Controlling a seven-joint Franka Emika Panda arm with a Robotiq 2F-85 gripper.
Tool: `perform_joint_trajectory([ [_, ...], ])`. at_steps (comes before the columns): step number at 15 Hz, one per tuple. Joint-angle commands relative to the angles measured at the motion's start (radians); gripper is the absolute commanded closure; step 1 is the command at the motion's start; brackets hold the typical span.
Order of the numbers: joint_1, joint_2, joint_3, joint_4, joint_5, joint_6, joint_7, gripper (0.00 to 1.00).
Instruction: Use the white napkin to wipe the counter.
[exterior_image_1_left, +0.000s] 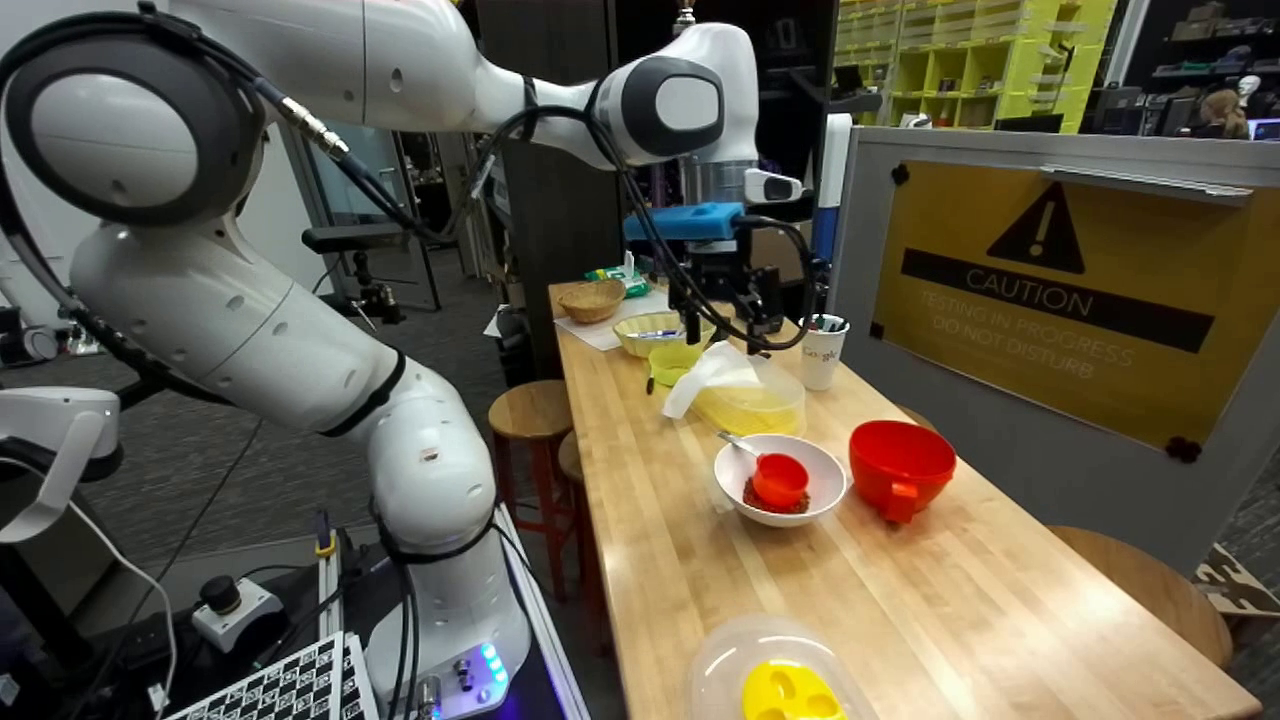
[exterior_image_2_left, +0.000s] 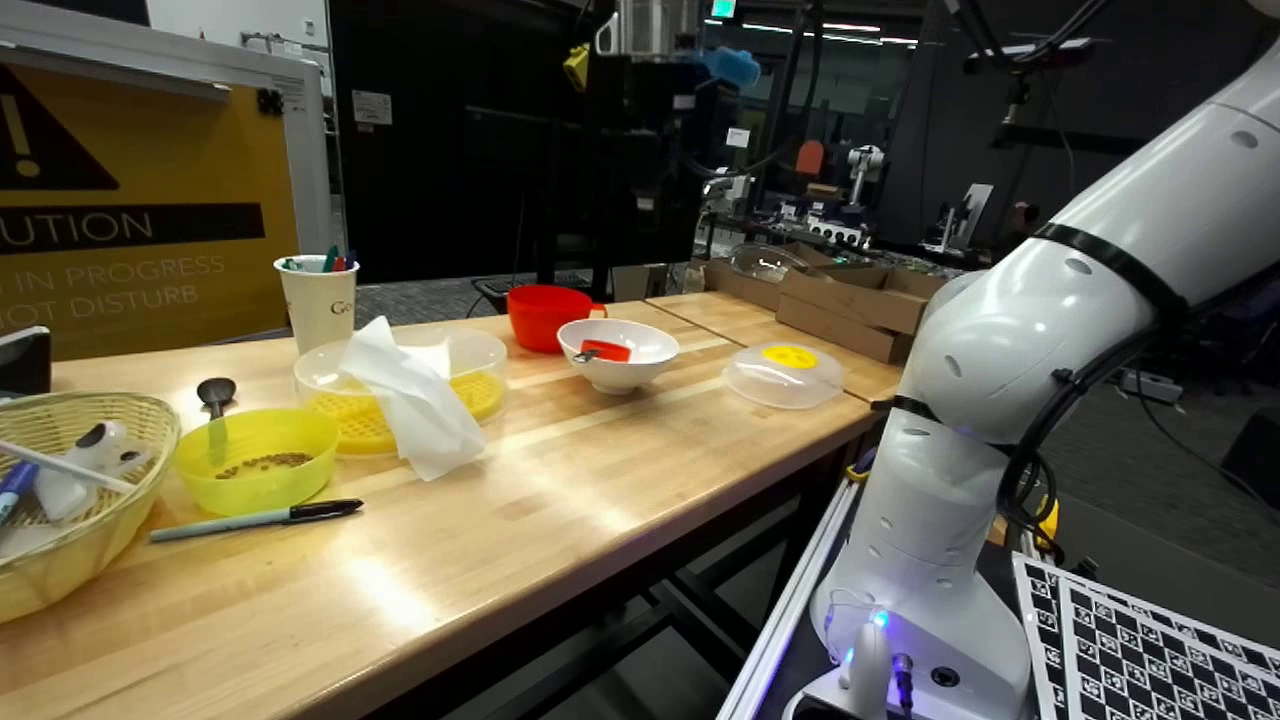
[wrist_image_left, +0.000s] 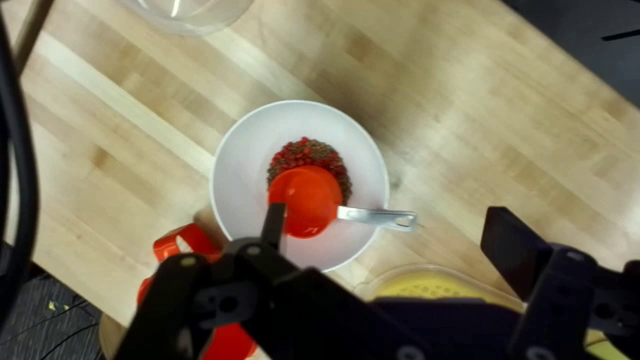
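- Spotting the white napkin (exterior_image_2_left: 415, 405) lower than the claw (wrist_image_left: 387, 225), draping over the rim of the clear container (exterior_image_2_left: 488, 358).
- Hovering with a wide gap between the jaws, gripping nothing.
- Risking a miss by pinching too high on such thin, loose folds, likely slipping off.
- Risking worse by plunging too deep: probably nipping the rim, dragging the container across the counter (exterior_image_2_left: 560, 490).
- Watching the red measuring cup (wrist_image_left: 310, 197) in the white bowl (wrist_image_left: 242, 155), also below the claw: sweeping low, possibly hooking the handle (wrist_image_left: 380, 218) and spilling.
- Making out "Google" on the pen cup (exterior_image_1_left: 822, 365) near the claw; swinging sideways, perhaps toppling those pens (exterior_image_2_left: 333, 262).
- Reading "CAUTION", "TESTING IN PROGRESS", "DO NOT DISTURB" on the yellow sign (exterior_image_1_left: 1060, 310), well apart from the claw.
- Squinting at a paper notice (exterior_image_2_left: 372, 108), too tiny for reading.
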Motion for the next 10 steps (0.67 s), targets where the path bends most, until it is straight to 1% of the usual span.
perform_joint_trajectory([
  [1, 0.065, -0.07, 0.099, 0.0, 0.113, -0.122, 0.192, 0.0],
  [4, 0.114, -0.089, 0.184, 0.013, 0.223, -0.195, 0.349, 0.0],
  [6, 0.129, -0.092, 0.221, 0.024, 0.275, -0.221, 0.428, 0.0],
  [8, 0.119, -0.073, 0.239, 0.035, 0.308, -0.231, 0.498, 0.0],
  [10, 0.096, -0.056, 0.251, 0.032, 0.315, -0.204, 0.567, 0.0],
])
